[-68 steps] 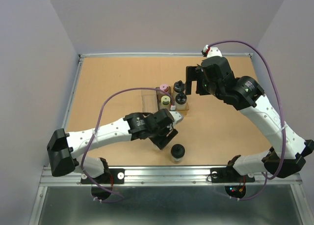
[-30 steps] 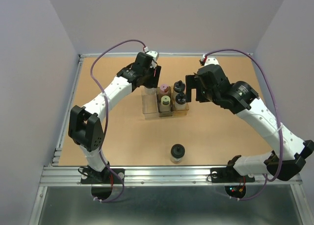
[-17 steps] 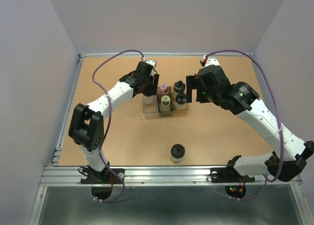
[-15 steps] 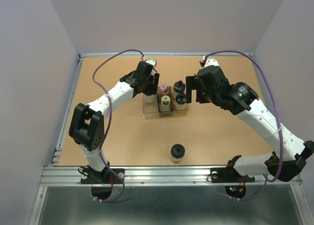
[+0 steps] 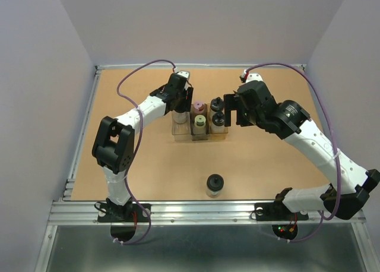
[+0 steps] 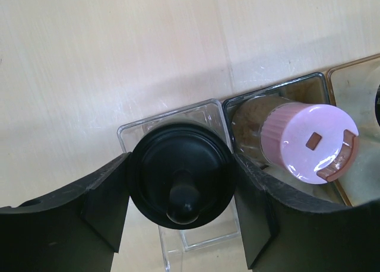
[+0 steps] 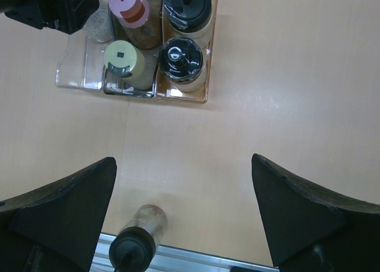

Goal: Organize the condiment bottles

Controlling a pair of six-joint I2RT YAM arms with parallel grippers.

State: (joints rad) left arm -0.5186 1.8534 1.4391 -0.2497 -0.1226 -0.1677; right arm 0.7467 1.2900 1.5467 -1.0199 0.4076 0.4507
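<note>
The clear three-compartment rack (image 5: pixel 180 132) stands mid-table. Its middle slot holds the pink-capped jar (image 5: pixel 199 107) and the yellow-green-capped jar (image 5: pixel 200 120). Its right slot holds two black-capped jars (image 5: pixel 217 104) (image 5: pixel 219 118). My left gripper (image 5: pixel 180 106) is shut on another black-capped jar (image 6: pixel 181 183) over the far end of the rack's left slot (image 6: pixel 202 243), beside the pink cap (image 6: pixel 309 142). One more black-capped jar (image 5: pixel 214 184) stands alone near the front edge. My right gripper (image 5: pixel 233 110) is open and empty, just right of the rack.
The right wrist view shows the rack (image 7: pixel 77 70) from above, the lone jar (image 7: pixel 136 242) by the metal front rail (image 7: pixel 196 261), and bare brown tabletop between my open fingers. Purple cables arch over both arms.
My left arm has swung from near the front jar to the back, then lowered the black-capped jar toward the rack's left slot. My right gripper has edged slightly lower.
</note>
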